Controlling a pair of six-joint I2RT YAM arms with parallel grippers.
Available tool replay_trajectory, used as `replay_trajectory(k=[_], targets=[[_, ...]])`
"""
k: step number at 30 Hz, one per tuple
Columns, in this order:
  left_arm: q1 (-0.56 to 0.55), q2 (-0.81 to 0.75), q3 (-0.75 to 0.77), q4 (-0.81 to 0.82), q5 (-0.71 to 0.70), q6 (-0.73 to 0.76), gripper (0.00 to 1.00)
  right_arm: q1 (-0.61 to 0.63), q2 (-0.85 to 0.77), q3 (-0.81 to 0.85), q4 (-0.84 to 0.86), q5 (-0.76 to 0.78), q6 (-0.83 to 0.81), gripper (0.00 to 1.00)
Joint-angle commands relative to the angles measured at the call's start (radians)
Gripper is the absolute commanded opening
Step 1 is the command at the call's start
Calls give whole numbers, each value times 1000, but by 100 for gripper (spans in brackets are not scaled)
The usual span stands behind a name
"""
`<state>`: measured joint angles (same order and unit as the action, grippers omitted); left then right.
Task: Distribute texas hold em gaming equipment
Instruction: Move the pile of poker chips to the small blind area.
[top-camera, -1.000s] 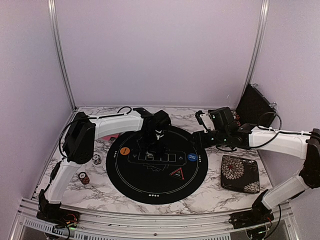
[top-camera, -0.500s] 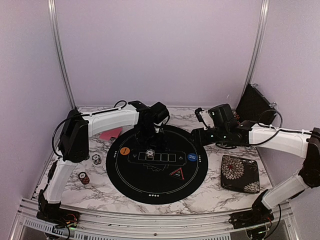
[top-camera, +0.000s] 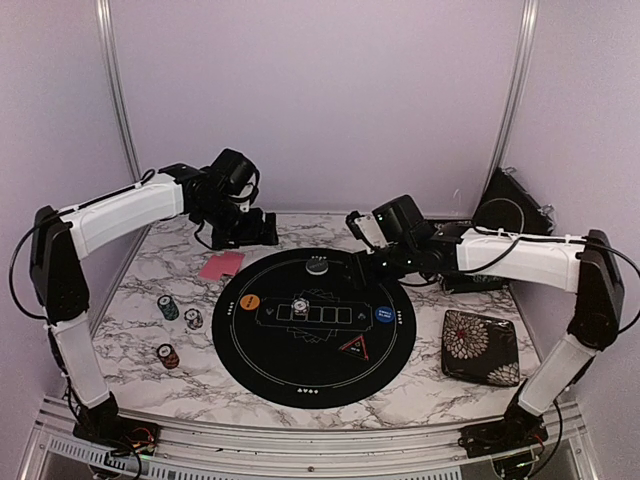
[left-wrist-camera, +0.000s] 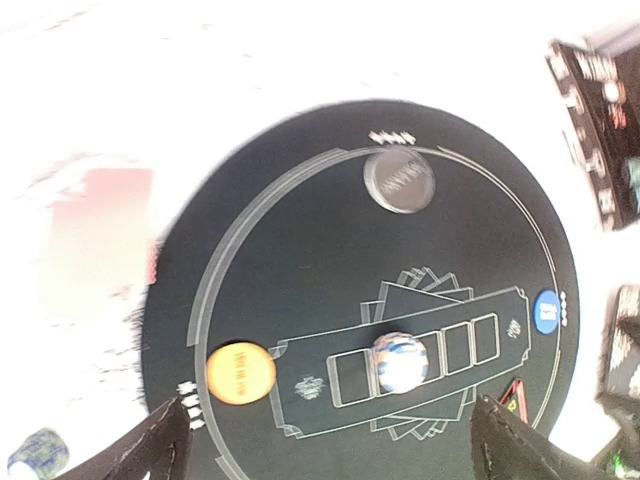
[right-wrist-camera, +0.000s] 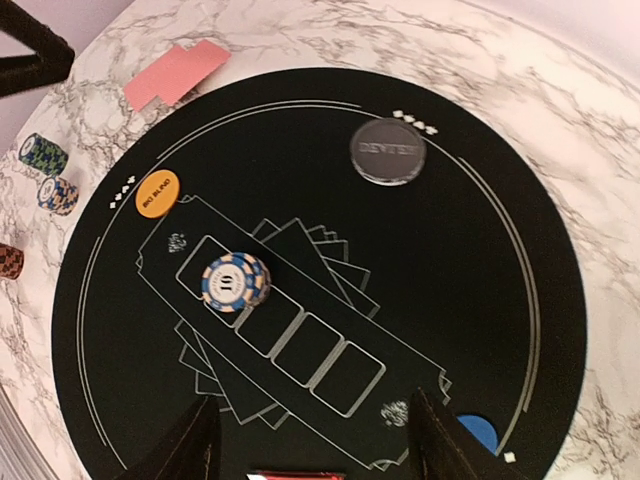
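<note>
White arm links (top-camera: 120, 210), black joints (top-camera: 55, 265)

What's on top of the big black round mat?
An orange button, a blue button, a gray disc, one striped chip stack and a small triangle marker. The table under the mat is hidden.

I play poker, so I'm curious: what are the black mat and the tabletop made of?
Mat: likely thin rubber or felt, matte; it lies flat without glare, white lines printed on. Tabletop: white with grey marble veins; real stone or printed laminate, can't tell.
</note>
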<state>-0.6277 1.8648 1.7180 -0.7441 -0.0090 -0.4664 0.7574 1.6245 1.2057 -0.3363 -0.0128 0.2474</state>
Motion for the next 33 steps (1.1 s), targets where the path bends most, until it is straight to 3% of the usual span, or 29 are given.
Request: replay_trajectory(k=[1, 9, 17, 33], targets=[[50, -158, -148, 85, 4, -9, 99, 63, 127, 137, -78, 8, -26, 61], [106, -305, -323, 146, 79, 3, 99, 143, 384, 427, -226, 62, -19, 62], [131, -347, -391, 190, 145, 18, 99, 158, 556, 612, -330, 77, 8, 64], [161, -362, -428, 229, 212, 38, 99, 169, 697, 749, -414, 109, 26, 66]])
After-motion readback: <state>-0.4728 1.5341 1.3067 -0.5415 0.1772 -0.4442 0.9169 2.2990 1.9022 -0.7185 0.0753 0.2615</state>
